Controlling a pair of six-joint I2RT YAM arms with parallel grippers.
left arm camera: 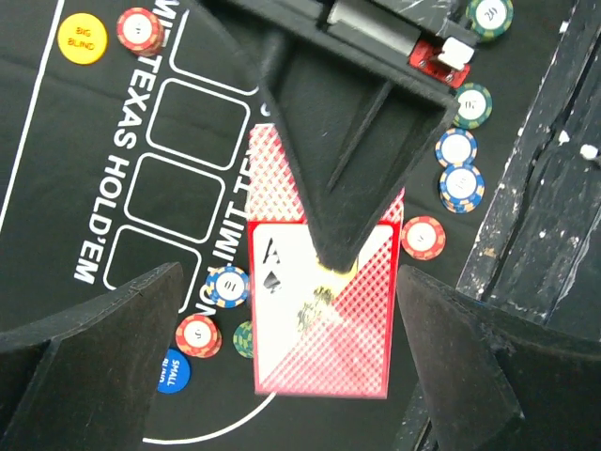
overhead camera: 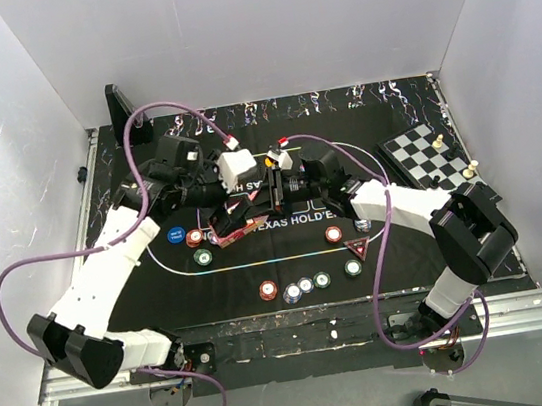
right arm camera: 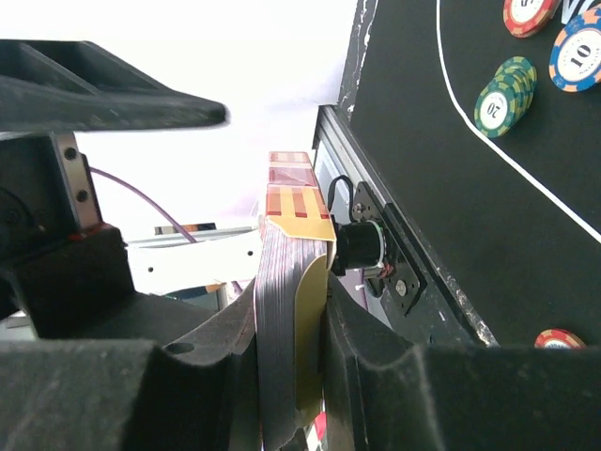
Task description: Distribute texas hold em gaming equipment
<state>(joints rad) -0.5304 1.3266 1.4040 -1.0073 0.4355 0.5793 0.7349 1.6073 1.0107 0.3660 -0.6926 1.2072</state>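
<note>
My right gripper [right arm camera: 293, 310] is shut on a thick deck of red-backed cards [right arm camera: 286, 282], seen edge-on with a yellow flap on one side. In the left wrist view the deck [left arm camera: 324, 310] hangs under a right finger [left arm camera: 347, 141] and shows a white ace face. My left gripper [left arm camera: 288, 277] is open, with its fingers [left arm camera: 103, 348] wide on either side of the deck and not touching it. In the top view both grippers meet over the mat centre, left [overhead camera: 221, 220] and right [overhead camera: 265, 199]. Poker chips [overhead camera: 306, 285] and a triangular marker [overhead camera: 359, 247] lie on the mat.
A chessboard [overhead camera: 426, 156] with pieces sits at the back right. A yellow big blind button [left arm camera: 79, 38] and a blue small blind button [left arm camera: 172, 371] lie on the black mat [overhead camera: 260, 265]. A black stand [overhead camera: 119, 108] is at the back left. White walls enclose the table.
</note>
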